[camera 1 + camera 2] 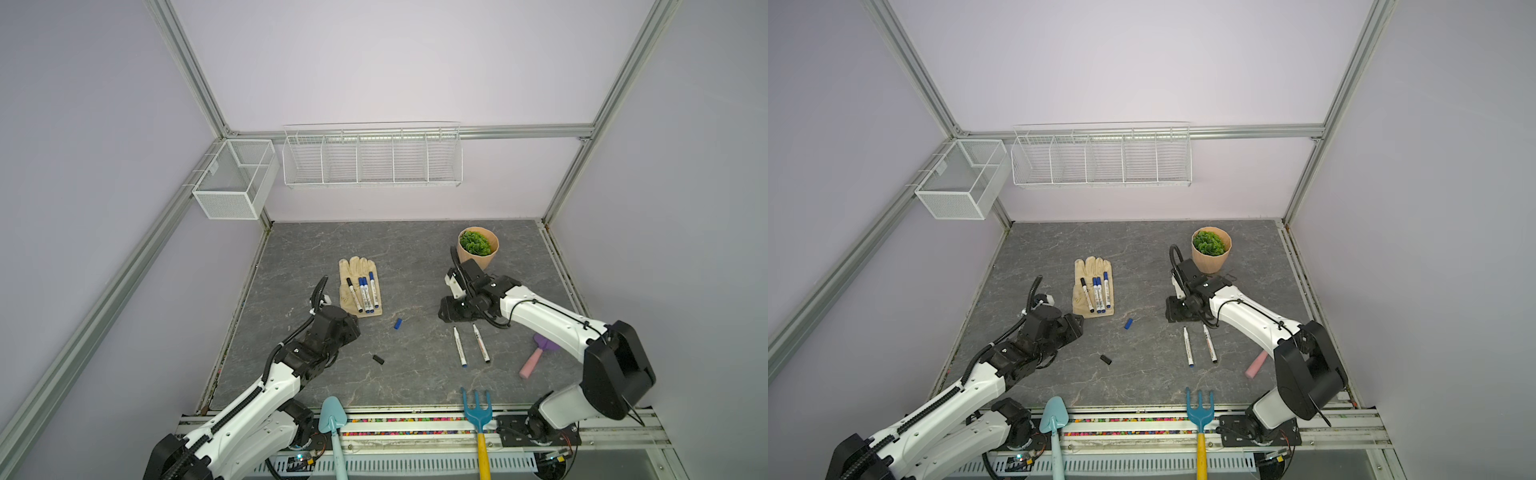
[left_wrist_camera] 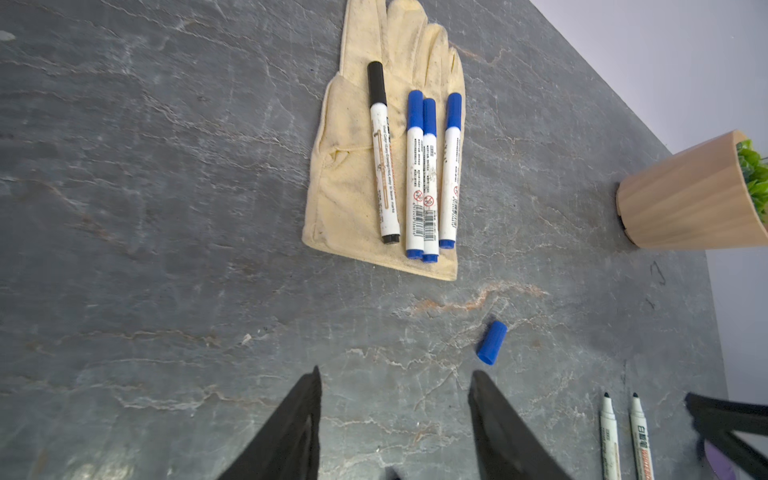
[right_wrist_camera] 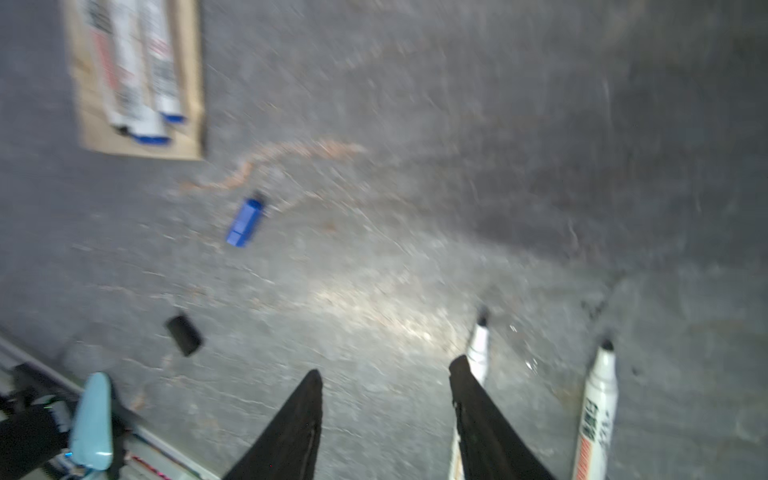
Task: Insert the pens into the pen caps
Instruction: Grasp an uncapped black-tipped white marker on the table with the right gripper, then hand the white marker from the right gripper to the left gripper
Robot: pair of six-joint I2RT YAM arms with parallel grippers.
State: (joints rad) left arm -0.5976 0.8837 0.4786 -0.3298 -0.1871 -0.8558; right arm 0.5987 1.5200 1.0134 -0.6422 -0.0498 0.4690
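Several capped pens (image 1: pixel 363 293) (image 2: pixel 415 174) lie side by side on a beige glove (image 1: pixel 347 299) (image 2: pixel 345 208). Two uncapped pens (image 1: pixel 460 347) (image 1: pixel 481 344) (image 3: pixel 598 395) lie on the slate right of centre. A loose blue pen cap (image 1: pixel 398 323) (image 2: pixel 491 343) (image 3: pixel 245 222) and a black pen cap (image 1: pixel 377 359) (image 3: pixel 184 334) rest between the two groups. My left gripper (image 1: pixel 355 328) (image 2: pixel 397 374) hovers open and empty below the glove, with the blue cap just beyond one fingertip. My right gripper (image 1: pixel 444 311) (image 3: pixel 386 365) is open and empty above the uncapped pens' tips.
A potted plant (image 1: pixel 478 249) stands behind the right arm. A pink-handled purple tool (image 1: pixel 534 359) lies under that arm. A light-blue trowel (image 1: pixel 332 417) and a blue rake (image 1: pixel 477 409) lean over the front edge. Wire baskets (image 1: pixel 372 158) hang on the back wall.
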